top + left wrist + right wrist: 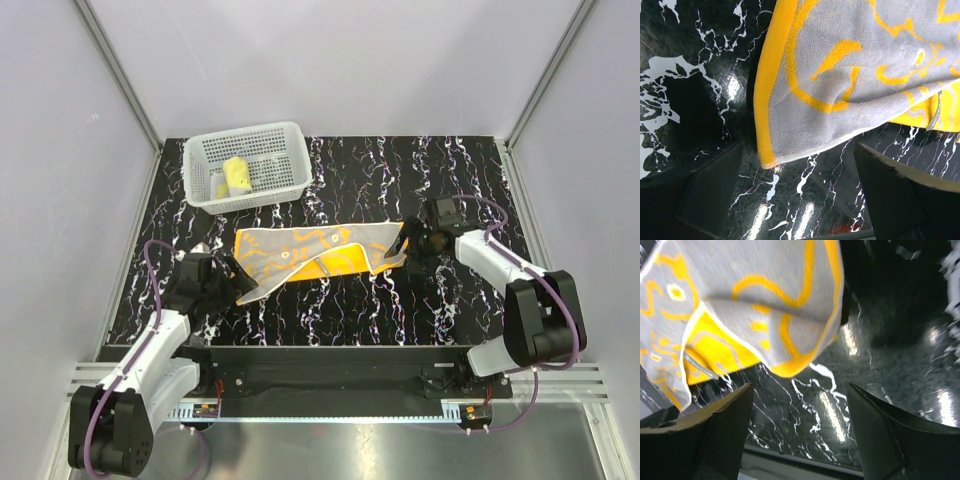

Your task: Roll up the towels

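Tabletop (pixel 400 310): glossy black with white marble veining, running left to right between the enclosure walls. Back wall (pixel 340 60), left wall (pixel 50 150) and right wall (pixel 600 120): plain pale lavender-white panels, no windows. Aluminium posts (pixel 118 75) rise at the two far corners. Near edge: black mounting bar (pixel 330 365), then a slotted aluminium rail (pixel 330 412), then a brushed metal sheet (pixel 380 450). Overhead light leaves bright streaks (pixel 832 415) on the gloss.
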You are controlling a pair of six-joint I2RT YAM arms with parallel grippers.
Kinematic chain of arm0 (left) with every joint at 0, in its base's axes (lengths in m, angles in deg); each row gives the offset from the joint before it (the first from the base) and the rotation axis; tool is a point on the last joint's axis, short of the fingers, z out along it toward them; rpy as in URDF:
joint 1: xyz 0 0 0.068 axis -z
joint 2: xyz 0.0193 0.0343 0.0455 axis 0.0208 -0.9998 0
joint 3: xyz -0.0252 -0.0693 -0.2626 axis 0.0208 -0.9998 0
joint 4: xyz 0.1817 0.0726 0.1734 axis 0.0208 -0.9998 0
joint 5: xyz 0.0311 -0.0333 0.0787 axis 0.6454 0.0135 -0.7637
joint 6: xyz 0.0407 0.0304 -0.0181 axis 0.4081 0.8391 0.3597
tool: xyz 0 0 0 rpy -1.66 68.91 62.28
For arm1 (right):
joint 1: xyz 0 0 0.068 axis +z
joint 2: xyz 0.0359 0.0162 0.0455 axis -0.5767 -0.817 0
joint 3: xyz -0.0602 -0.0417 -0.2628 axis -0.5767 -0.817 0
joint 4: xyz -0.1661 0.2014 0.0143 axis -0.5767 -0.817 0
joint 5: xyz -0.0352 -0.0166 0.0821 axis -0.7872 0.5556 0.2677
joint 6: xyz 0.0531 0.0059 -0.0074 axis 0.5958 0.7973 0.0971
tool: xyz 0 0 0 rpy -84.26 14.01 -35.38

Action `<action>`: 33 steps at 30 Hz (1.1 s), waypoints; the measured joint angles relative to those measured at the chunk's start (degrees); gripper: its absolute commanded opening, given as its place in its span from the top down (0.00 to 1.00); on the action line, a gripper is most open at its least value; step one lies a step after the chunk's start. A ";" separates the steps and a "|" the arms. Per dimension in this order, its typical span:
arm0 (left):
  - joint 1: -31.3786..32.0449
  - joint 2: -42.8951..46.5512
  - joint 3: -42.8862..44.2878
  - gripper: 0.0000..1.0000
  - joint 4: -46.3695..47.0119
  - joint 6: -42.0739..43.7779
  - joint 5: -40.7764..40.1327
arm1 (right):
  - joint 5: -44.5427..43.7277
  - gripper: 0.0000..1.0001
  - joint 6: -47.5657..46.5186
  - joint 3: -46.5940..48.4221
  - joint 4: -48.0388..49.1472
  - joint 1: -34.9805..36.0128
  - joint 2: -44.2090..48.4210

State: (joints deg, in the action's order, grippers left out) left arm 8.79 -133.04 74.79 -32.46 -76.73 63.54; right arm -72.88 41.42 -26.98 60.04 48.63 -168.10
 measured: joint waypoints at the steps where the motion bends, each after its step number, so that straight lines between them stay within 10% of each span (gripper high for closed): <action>1: 0.02 -0.02 -0.11 0.02 -0.02 0.00 0.09 | 0.68 0.19 0.76 -0.98 0.35 0.63 -0.33; 12: 0.24 -0.02 -0.13 0.02 0.85 0.02 0.96 | 1.81 0.33 5.49 -1.90 6.16 5.46 -5.77; 28: 0.28 -0.79 -0.15 0.02 1.05 0.26 1.18 | 1.64 0.99 6.51 0.00 7.21 5.51 -9.42; 33: 0.28 -0.92 -0.15 0.02 1.07 0.28 1.18 | 1.66 1.00 6.29 0.07 6.93 5.51 -9.31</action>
State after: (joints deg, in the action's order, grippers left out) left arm 9.07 -133.95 74.64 -31.39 -76.44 64.72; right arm -71.22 47.72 -26.91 66.97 54.13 -177.41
